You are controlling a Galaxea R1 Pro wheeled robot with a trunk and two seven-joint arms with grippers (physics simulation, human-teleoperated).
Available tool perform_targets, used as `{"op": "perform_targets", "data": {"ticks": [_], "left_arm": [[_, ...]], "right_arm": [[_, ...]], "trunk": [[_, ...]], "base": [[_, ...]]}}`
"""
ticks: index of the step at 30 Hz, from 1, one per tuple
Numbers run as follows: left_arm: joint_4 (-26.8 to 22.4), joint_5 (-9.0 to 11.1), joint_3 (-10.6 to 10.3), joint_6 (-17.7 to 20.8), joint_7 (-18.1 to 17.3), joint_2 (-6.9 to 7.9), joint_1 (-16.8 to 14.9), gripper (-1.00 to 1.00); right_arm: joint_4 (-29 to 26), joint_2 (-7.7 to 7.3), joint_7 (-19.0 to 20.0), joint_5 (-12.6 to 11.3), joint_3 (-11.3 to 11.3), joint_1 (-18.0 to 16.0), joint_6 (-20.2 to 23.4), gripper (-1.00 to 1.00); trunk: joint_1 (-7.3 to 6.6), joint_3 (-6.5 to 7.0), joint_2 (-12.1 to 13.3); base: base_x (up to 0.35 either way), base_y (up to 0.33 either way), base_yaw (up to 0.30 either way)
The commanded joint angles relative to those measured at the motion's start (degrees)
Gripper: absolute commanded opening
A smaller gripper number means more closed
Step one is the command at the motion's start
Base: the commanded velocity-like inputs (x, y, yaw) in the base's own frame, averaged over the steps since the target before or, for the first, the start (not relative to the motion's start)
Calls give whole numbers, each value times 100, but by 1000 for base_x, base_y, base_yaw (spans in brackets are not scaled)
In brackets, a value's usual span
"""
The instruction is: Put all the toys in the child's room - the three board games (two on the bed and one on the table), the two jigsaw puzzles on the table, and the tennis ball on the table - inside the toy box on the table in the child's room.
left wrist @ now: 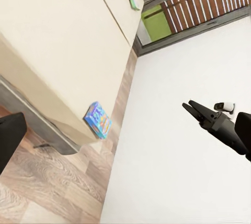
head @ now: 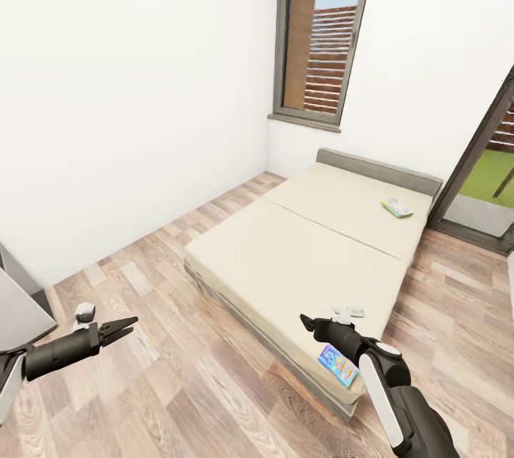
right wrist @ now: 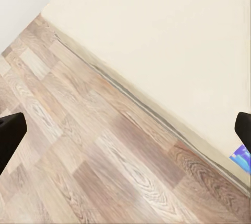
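The head view looks down into a room with a wood-plank floor [head: 178, 387] and white walls. The bed [head: 314, 244], a cream mattress with a seam across it and a grey headboard at its far end, fills the middle and right of the frame. Two board games lie on it: the blue board game [head: 338, 364] sits at the near corner of the mattress, lower right of centre, and the green board game [head: 397, 208] lies near the headboard, upper right. A window [head: 325, 30] stands at the top centre, and a glass door [head: 492, 180] opens onto grass at the right edge.

The left gripper [head: 121, 330] hangs over the floor at the lower left, its fingers wide apart and holding nothing. The right gripper [head: 307, 321] is at the lower centre-right, just beside the blue board game, over the mattress edge; it grasps nothing, and whether its fingers are parted I cannot tell
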Motion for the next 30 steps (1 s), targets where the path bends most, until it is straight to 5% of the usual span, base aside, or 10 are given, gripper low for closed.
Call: {"op": "perform_targets", "data": {"ticks": [1,30], "left_arm": [[-1,14,2,52,-10,2,-2,100],[-1,17,26,60,-14,2,-2,100]], "right_arm": [[-5,3,12,-4,-5,-5,30,100],[3,4,3,-4,-4,-5,11,100]], "trunk": [[4,-6,-11],[4,159,-11]], "base": [[0,84,-247],[0,132,-247]]}}
